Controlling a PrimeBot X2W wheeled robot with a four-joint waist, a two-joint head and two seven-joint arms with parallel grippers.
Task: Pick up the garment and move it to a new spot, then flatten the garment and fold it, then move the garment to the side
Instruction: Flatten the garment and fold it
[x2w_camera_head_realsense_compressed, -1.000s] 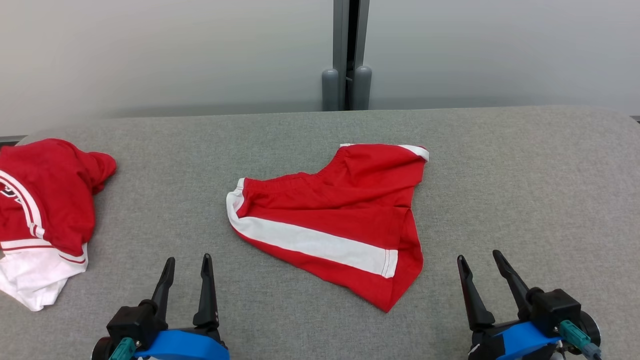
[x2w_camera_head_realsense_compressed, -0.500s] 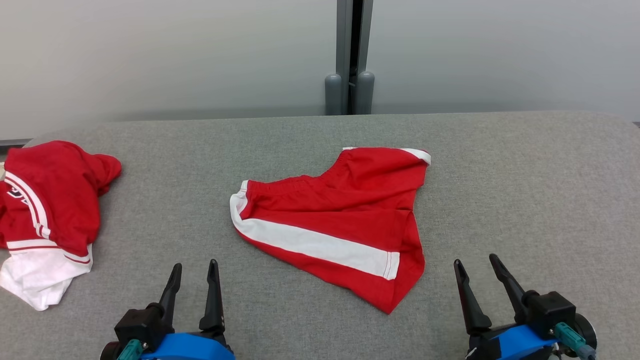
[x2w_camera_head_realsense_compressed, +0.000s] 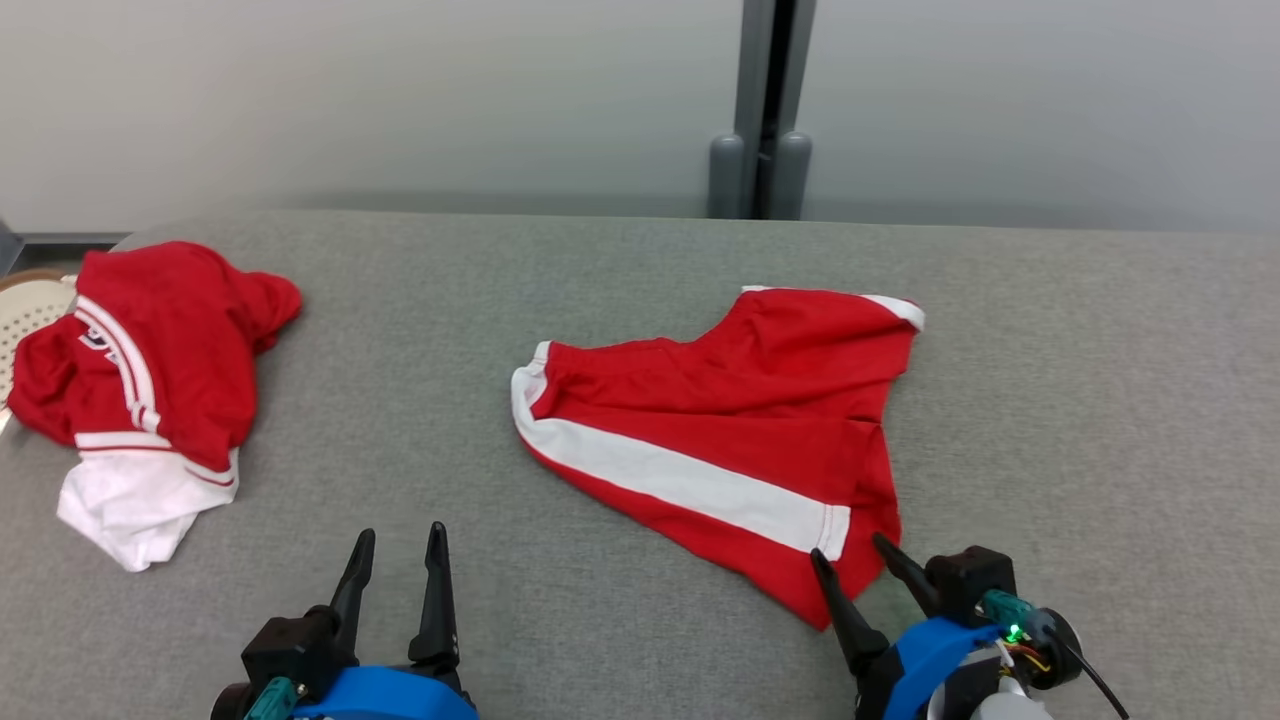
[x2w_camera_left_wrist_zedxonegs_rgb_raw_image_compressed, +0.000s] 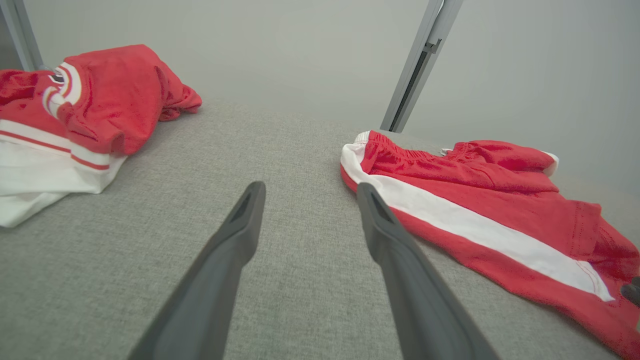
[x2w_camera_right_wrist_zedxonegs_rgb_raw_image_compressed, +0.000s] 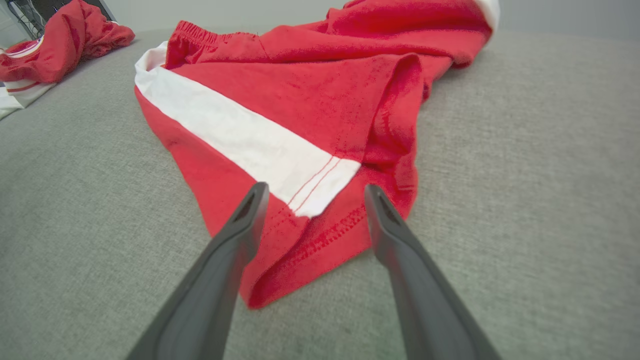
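Far left: a second red-and-white garment (x2w_camera_head_realsense_compressed: 150, 390) lies bunched near the edge of the worktop (x2w_camera_head_realsense_compressed: 1100, 420), well apart from the task piece. We leave it alone.

Left gripper (x2w_camera_head_realsense_compressed: 402, 530): low at the near edge, jaws spread wide with nothing between them, over the grey surface. The waistband end of the task piece lies ahead and to its right, near but not touching.

Centre: the garment (x2w_camera_head_realsense_compressed: 730, 430), red shorts with a white side stripe, lies mid-worktop. It is roughly flat but skewed, with the far part rumpled and a fold ridge standing up along its right side.

Right gripper (x2w_camera_head_realsense_compressed: 847, 545): jaws wide apart and gripping nothing, straddling the near hem corner where the white stripe ends. In the right wrist view the stitched hem lies between the two tips. We cannot tell whether the tips touch the cloth.

Handling (our judgement): thin knit, light and limp. It should drape and drag rather than keep its shape, and a one-point lift would let it hang in a bunch. The worktop covering looks slightly fuzzy, so sliding may catch.

Best holds look like the stitched hem at this near corner for the right jaws and the elastic waistband for the left, both thicker than the single layer. A shallow pinch risks taking the top layer only.

Right of the shorts the worktop runs on, a candidate new spot.
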